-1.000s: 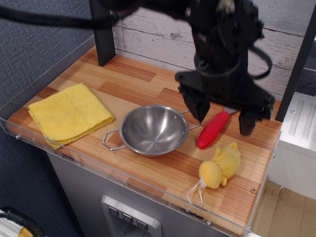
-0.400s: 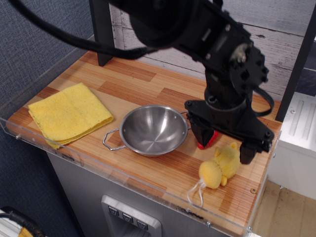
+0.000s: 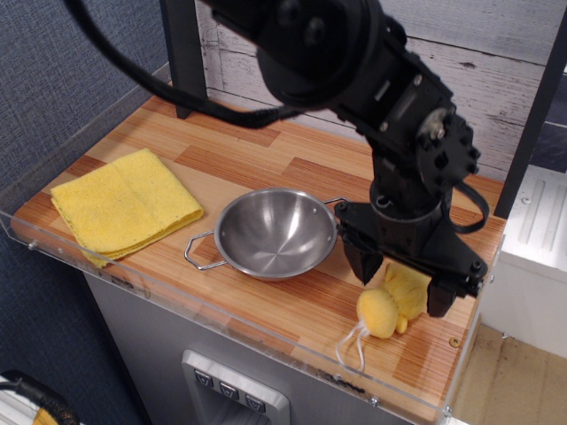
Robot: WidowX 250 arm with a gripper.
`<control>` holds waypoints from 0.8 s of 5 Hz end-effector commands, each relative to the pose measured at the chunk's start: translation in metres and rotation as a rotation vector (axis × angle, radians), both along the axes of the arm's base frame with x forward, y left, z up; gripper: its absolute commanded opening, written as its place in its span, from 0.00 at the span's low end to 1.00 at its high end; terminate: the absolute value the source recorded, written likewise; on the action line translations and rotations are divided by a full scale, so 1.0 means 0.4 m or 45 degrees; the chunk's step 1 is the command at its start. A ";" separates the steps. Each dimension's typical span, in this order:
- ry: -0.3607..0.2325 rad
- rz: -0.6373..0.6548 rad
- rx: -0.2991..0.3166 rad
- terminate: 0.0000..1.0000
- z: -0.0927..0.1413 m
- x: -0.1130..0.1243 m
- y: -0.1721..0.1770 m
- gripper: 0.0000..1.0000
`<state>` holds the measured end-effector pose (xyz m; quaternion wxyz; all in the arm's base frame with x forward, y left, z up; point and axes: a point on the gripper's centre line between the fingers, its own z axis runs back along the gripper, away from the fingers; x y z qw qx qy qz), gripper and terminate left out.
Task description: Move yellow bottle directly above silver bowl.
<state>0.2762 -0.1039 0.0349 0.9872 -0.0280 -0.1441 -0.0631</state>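
Yellow bottle [image 3: 390,305] lies diagonal, cord end front-left, under open claw [image 3: 403,279]

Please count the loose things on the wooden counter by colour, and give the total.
Yellow: 2, the yellow bottle under the hand and the folded cloth
Silver: 1, the silver bowl
Total: 3 in view; the arm may hide something behind it.
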 end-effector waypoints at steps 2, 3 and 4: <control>-0.042 -0.009 0.003 0.00 0.005 0.017 0.007 0.00; -0.056 -0.005 0.023 0.00 0.012 0.016 0.008 0.00; -0.072 -0.010 0.033 0.00 0.024 0.013 0.000 0.00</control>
